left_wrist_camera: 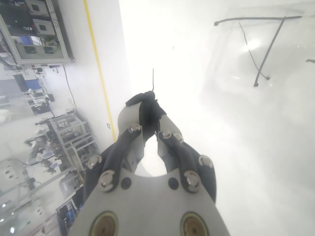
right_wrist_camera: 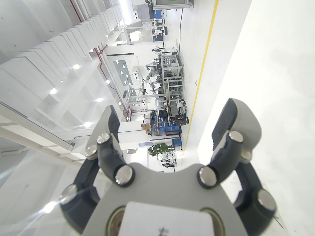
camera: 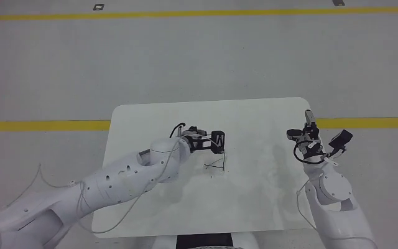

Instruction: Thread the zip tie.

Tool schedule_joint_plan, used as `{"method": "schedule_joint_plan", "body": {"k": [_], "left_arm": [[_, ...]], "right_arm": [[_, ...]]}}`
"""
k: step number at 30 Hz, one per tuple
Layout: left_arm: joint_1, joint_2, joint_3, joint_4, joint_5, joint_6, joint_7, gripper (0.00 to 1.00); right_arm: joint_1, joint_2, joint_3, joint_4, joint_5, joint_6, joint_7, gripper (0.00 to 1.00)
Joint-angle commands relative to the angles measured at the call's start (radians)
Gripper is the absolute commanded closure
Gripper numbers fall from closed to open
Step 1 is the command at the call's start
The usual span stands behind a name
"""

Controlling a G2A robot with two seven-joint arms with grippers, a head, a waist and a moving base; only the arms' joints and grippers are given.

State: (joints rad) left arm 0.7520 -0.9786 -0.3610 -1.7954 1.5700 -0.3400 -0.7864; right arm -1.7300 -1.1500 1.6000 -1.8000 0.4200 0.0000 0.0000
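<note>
My left gripper (left_wrist_camera: 150, 99), clamped on what looks like a zip tie (left_wrist_camera: 153, 77), could let the thin strand slip; right gripper (right_wrist_camera: 169, 111) gapes empty.

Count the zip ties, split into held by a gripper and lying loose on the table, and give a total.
Zip tie held in the left gripper: 1
Zip ties lying loose on the table: 3
Total: 4. A dark end at the left wrist view's edge may be a fifth; cannot tell.
</note>
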Motion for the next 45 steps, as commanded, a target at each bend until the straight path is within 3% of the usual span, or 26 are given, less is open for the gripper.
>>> {"method": "schedule_joint_plan", "body": {"k": [1, 3, 5, 13, 16, 18, 23, 29, 32, 36, 42, 45], "left_arm": [[0.004, 0.026, -0.002, -0.006, 0.0, 0.0, 0.042, 1.0], [0.006, 0.044, -0.002, -0.009, 0.0, 0.0, 0.091, 1.0], [-0.015, 0.061, 0.027, -0.02, 0.0, 0.0, 0.102, 1.0], [-0.015, 0.061, 0.027, -0.02, 0.0, 0.0, 0.102, 1.0], [0.006, 0.065, -0.004, 0.034, -0.034, 0.032, 0.195, 1.0], [0.024, 0.075, -0.038, 0.063, -0.069, 0.051, 0.297, 1.0], [0.087, 0.131, -0.13, 0.114, -0.049, 0.021, 0.565, 1.0], [0.166, 0.187, -0.218, 0.13, 0.0, 0.004, 0.801, 1.0], [0.177, 0.203, -0.226, 0.124, 0.0, 0.0, 0.856, 1.0], [0.17, 0.218, -0.215, 0.124, 0.0, 0.003, 0.915, 1.0], [0.145, 0.237, -0.19, 0.133, 0.0, 0.055, 1.01, 1.0], [0.137, 0.243, -0.185, 0.135, 0.0, 0.068, 1.016, 1.0]], "right_arm": [[0.0, 0.0, 0.0, 0.0, 0.0, 0.0, 0.0, 0.0], [0.0, 0.0, 0.0, 0.0, 0.0, 0.0, 0.0, 0.0], [0.0, 0.0, 0.0, 0.0, 0.0, 0.0, 0.0, 0.0], [0.0, 0.0, 0.0, 0.0, 0.0, 0.0, 0.0, 0.0], [0.0, 0.0, 0.0, 0.0, 0.0, 0.0, 0.0, 0.0], [0.0, 0.0, 0.0, 0.0, 0.0, 0.0, 0.0, 0.0], [0.0, 0.0, 0.0, 0.0, 0.0, 0.0, 0.0, 0.0], [0.0, 0.0, 0.0, 0.0, 0.0, 0.0, 0.0, 0.0], [0.0, 0.0, 0.0, 0.0, 0.0, 0.0, 0.0, 0.0], [0.0, 0.0, 0.0, 0.0, 0.0, 0.0, 0.0, 0.0], [0.0, 0.0, 0.0, 0.0, 0.0, 0.0, 0.0, 0.0], [0.0, 0.0, 0.0, 0.0, 0.0, 0.0, 0.0, 0.0]]}}
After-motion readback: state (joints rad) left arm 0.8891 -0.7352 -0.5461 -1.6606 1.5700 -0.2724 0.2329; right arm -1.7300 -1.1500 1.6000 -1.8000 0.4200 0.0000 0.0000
